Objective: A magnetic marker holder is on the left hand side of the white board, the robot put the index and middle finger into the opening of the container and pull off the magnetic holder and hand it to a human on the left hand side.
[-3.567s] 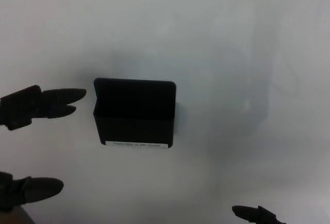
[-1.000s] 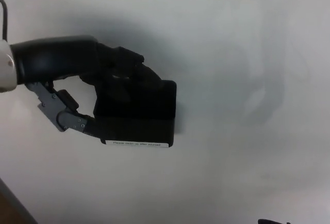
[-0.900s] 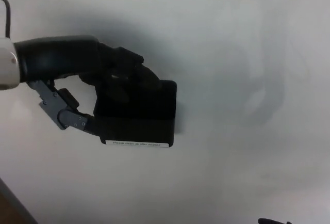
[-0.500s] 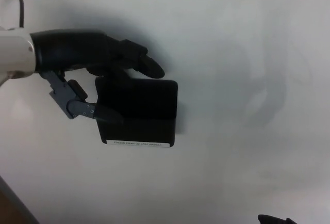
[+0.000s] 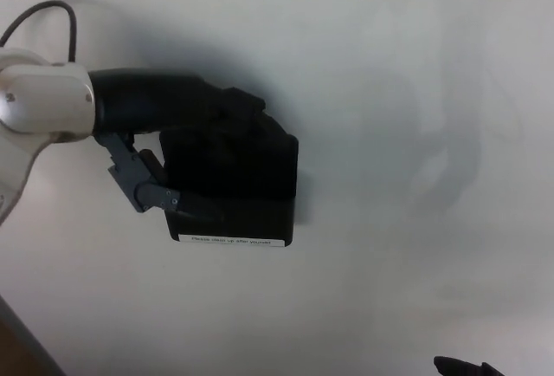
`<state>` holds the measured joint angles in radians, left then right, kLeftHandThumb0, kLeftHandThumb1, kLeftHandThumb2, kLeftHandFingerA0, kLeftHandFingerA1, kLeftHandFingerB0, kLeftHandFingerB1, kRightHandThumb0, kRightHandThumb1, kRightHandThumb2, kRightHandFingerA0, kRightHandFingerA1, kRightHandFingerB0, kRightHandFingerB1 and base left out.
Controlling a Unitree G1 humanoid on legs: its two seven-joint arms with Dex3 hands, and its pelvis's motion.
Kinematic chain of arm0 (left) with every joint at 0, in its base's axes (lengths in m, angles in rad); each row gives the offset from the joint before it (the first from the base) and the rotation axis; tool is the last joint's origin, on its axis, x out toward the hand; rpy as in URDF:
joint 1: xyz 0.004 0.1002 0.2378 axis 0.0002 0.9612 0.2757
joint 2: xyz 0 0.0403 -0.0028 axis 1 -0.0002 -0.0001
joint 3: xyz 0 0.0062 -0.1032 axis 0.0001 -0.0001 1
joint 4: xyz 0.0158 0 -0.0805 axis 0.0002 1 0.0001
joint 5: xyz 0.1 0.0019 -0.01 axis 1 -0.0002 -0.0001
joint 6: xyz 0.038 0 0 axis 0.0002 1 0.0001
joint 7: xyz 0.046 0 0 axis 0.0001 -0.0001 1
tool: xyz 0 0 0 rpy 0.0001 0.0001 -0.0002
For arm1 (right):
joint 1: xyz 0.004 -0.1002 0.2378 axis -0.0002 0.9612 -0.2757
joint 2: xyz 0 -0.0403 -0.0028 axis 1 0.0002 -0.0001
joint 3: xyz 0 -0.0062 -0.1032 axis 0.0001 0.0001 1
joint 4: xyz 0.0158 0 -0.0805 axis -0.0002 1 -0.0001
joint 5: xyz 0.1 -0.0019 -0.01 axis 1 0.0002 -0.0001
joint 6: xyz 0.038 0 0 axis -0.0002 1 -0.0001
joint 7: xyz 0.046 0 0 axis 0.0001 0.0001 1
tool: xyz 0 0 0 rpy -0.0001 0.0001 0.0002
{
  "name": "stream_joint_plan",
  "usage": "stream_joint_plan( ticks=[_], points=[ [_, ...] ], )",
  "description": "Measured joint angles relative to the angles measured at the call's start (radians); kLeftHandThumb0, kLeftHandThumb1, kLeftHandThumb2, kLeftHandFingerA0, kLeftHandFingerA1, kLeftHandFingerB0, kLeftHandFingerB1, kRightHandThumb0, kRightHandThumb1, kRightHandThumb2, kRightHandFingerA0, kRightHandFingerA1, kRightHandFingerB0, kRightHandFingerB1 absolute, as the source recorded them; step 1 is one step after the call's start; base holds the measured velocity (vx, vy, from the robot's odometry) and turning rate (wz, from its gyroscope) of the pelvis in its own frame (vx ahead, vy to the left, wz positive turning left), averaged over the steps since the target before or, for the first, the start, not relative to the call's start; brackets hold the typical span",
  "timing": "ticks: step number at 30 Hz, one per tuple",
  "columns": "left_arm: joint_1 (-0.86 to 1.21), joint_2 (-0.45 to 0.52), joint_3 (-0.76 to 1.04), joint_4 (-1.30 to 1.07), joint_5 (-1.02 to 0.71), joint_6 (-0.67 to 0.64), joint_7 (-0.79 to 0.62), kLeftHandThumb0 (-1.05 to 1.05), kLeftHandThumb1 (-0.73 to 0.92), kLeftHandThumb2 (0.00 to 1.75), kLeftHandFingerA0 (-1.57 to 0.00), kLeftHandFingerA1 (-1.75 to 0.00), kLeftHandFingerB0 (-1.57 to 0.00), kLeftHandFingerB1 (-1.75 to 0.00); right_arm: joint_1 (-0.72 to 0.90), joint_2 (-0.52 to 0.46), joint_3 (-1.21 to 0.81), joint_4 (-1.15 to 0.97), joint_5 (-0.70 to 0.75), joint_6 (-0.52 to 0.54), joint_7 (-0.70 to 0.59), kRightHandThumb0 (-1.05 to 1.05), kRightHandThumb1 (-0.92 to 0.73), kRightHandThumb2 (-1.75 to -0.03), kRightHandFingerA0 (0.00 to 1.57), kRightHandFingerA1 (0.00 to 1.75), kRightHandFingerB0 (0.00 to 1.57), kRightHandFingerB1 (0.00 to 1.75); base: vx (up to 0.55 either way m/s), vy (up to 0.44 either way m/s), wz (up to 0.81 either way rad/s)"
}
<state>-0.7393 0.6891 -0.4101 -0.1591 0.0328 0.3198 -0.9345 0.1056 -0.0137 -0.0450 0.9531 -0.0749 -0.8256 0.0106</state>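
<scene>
The head view looks onto a smooth, matte whiteboard (image 5: pixel 389 90) that fills nearly the whole picture, pale grey-white and marked only by soft shadows. Left of centre, stuck flat against the board, sits the magnetic marker holder (image 5: pixel 247 190): a boxy black container with squared corners, a dull plastic look and an opening along its top edge. A narrow white label (image 5: pixel 230 240) with fine print too small to read runs along its bottom front edge.

The left hand (image 5: pixel 195 125) comes in from the picture's left on a rounded, glossy white forearm shell (image 5: pixel 43 99), with a thin dark cable (image 5: pixel 52 10) looping above it. Its thick black fingers reach across the holder's top edge, not yet in the opening, and the thumb (image 5: pixel 186 203), on a grey metal linkage, hovers in front of the holder's lower left; the hand is open and not yet holding the holder.

Of the right hand (image 5: pixel 463 366) only a dark tip shows at the bottom edge; its state cannot be told.
</scene>
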Motion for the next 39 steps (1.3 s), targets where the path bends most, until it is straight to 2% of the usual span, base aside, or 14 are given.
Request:
stream_joint_plan(
  ticks=[15, 16, 17, 19, 20, 21, 22, 23, 26, 28, 29, 32, 33, 39],
  points=[
    [0.049, -0.012, -0.012, -0.03, 0.048, -0.003, -0.015, -0.83, 0.53, 0.86, -0.18, -0.44, -0.09, -0.37, -0.016, 0.0, 0.0, 0.017, -0.001, 0.002, 0.0, -0.52, -0.67, -0.64, 0.71, 0.49, 0.54, 0.44, 0.0, 0.0, 0.0],
    [0.051, -0.01, -0.012, -0.028, 0.052, -0.004, -0.017, -0.83, 0.52, 0.85, -0.17, -0.44, -0.08, -0.36, -0.017, 0.0, 0.0, 0.018, -0.002, 0.002, -0.002, -0.44, -0.56, -0.98, 0.66, 0.68, 0.42, 0.57, 0.0, 0.0, 0.0],
    [0.053, -0.01, -0.012, -0.027, 0.056, -0.005, -0.018, -0.84, 0.53, 0.86, -0.18, -0.44, -0.09, -0.36, -0.018, 0.0, 0.0, 0.018, -0.003, 0.002, -0.003, -0.44, -0.56, -0.98, 0.66, 0.67, 0.42, 0.56, 0.0, 0.0, 0.0],
    [0.055, -0.009, -0.012, -0.019, 0.066, -0.006, -0.023, -0.84, 0.53, 0.86, -0.18, -0.44, -0.09, -0.36, -0.022, 0.0, 0.001, 0.018, -0.004, 0.002, -0.004, -0.44, -0.56, -0.98, 0.66, 0.67, 0.42, 0.56, 0.0, 0.0, 0.0],
    [0.056, -0.009, -0.013, -0.014, 0.07, -0.007, -0.025, -0.84, 0.53, 0.86, -0.18, -0.43, -0.09, -0.36, -0.023, 0.0, 0.001, 0.019, -0.004, 0.002, -0.005, -0.52, -0.68, -0.64, 0.71, 0.5, 0.53, 0.44, 0.0, 0.0, 0.0],
    [0.056, -0.009, -0.014, -0.013, 0.071, -0.007, -0.025, -0.82, 0.64, 0.61, -0.24, -0.35, -0.13, -0.26, -0.023, 0.0, 0.001, 0.019, -0.004, 0.002, -0.005, -0.52, -0.68, -0.64, 0.7, 0.5, 0.53, 0.44, 0.0, 0.0, 0.0],
    [0.056, -0.009, -0.014, -0.011, 0.075, -0.007, -0.026, -0.82, 0.64, 0.61, -0.24, -0.35, -0.13, -0.26, -0.023, 0.0, 0.001, 0.019, -0.004, 0.002, -0.005, -0.52, -0.68, -0.64, 0.7, 0.5, 0.53, 0.44, 0.0, 0.0, 0.0],
    [0.057, -0.009, -0.015, -0.008, 0.081, -0.008, -0.027, -0.84, 0.53, 0.89, -0.21, -0.45, -0.08, -0.33, -0.023, 0.0, 0.001, 0.019, -0.004, 0.002, -0.005, -0.53, -0.67, -0.64, 0.7, 0.5, 0.53, 0.44, 0.0, 0.0, 0.0],
    [0.06, -0.009, -0.02, -0.001, 0.091, -0.01, -0.029, -0.84, 0.53, 0.89, -0.21, -0.45, -0.08, -0.33, -0.023, 0.0, 0.002, 0.02, -0.006, 0.003, -0.007, -0.53, -0.67, -0.64, 0.7, 0.5, 0.53, 0.44, 0.0, 0.0, 0.0],
    [0.064, -0.009, -0.025, 0.003, 0.102, -0.011, -0.03, -0.83, 0.53, 0.88, -0.18, -0.44, -0.07, -0.34, -0.023, 0.0, 0.002, 0.022, -0.008, 0.003, -0.009, -0.52, -0.67, -0.64, 0.71, 0.5, 0.54, 0.44, 0.0, 0.0, 0.0],
    [0.065, -0.009, -0.027, 0.005, 0.105, -0.011, -0.031, -0.84, 0.66, 0.61, -0.25, -0.35, -0.13, -0.25, -0.023, 0.0, 0.002, 0.022, -0.008, 0.003, -0.009, -0.53, -0.67, -0.64, 0.72, 0.5, 0.54, 0.44, 0.0, 0.0, 0.0],
    [0.065, -0.011, -0.032, 0.012, 0.113, -0.012, -0.032, -0.84, 0.66, 0.61, -0.25, -0.35, -0.13, -0.25, -0.023, 0.0, 0.002, 0.022, -0.01, 0.003, -0.01, -0.53, -0.67, -0.64, 0.72, 0.5, 0.54, 0.44, 0.0, 0.0, 0.0],
    [0.065, -0.011, -0.032, 0.014, 0.116, -0.013, -0.032, -0.39, 0.26, 0.92, -0.01, -0.48, 0.0, -0.48, -0.023, 0.0, 0.002, 0.022, -0.011, 0.003, -0.011, -0.53, -0.66, -0.64, 0.72, 0.49, 0.55, 0.44, 0.0, 0.0, 0.0],
    [0.06, -0.02, -0.034, 0.054, 0.125, -0.018, -0.039, -0.39, 0.26, 0.92, -0.01, -0.48, 0.0, -0.48, -0.023, 0.0, 0.003, 0.018, -0.016, 0.005, -0.016, -0.51, -0.72, -0.61, 0.72, 0.48, 0.57, 0.43, 0.0, 0.0, 0.0]
  ],
)
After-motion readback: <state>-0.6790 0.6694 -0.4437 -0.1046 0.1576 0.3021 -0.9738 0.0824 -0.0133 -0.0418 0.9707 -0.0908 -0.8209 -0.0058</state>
